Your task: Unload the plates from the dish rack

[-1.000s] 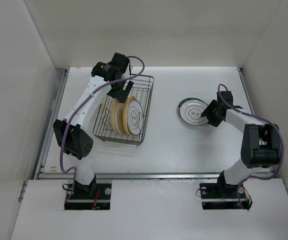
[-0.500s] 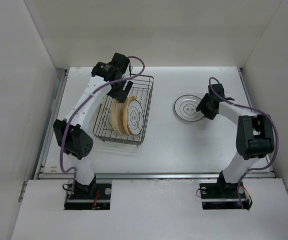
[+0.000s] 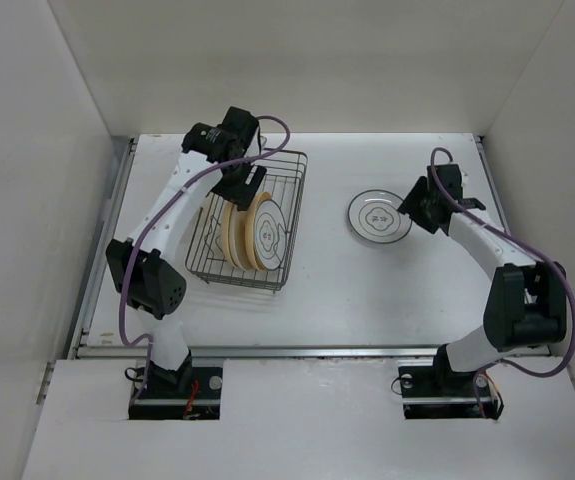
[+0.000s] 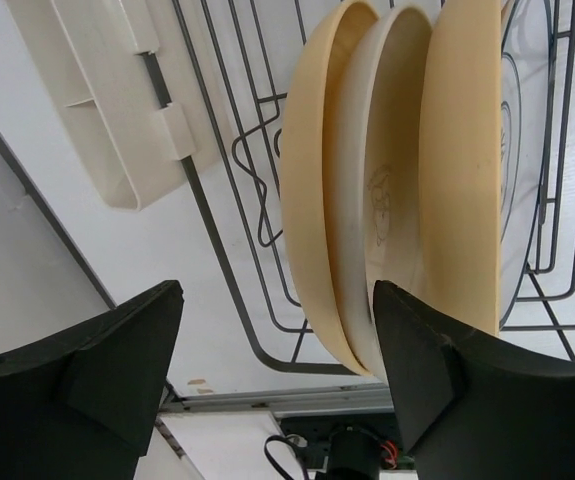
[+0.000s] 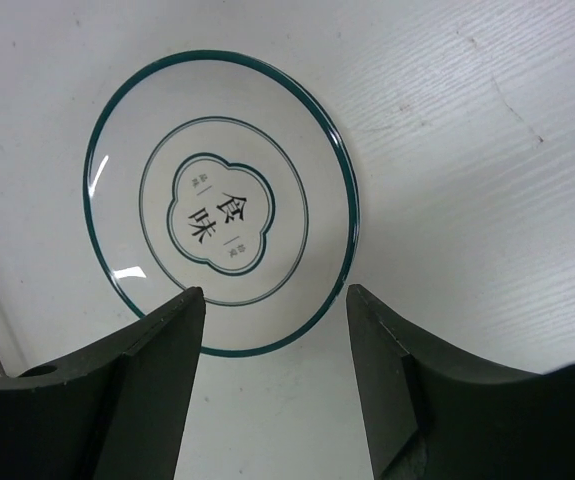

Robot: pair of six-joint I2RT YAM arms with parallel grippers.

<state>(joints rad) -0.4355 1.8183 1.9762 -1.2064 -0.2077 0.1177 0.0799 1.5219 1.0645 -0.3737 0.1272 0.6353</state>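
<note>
The dish rack (image 3: 197, 262) stands at the left and holds several upright plates (image 3: 251, 232), yellow-tan ones and a white one. My left gripper (image 3: 244, 182) hangs over their far ends, open. In the left wrist view my gripper (image 4: 277, 300) has its jaws wide apart, and the outermost yellow-tan plate (image 4: 312, 180) has its rim between them; I cannot tell if it touches. One white plate (image 3: 378, 217) with a dark rim lies flat on the table. My right gripper (image 3: 416, 208) is open and empty just right of it, jaws apart above its near rim (image 5: 222, 200).
A cream plastic clip (image 4: 97, 100) hangs on the rack's side wire (image 4: 217, 200). White walls close in the table at the back and on both sides. A metal rail (image 3: 307, 350) runs along the near edge.
My right gripper carried the white plate a little to the left, let it go flat on the table and drew back to the right. The left arm has not moved.
</note>
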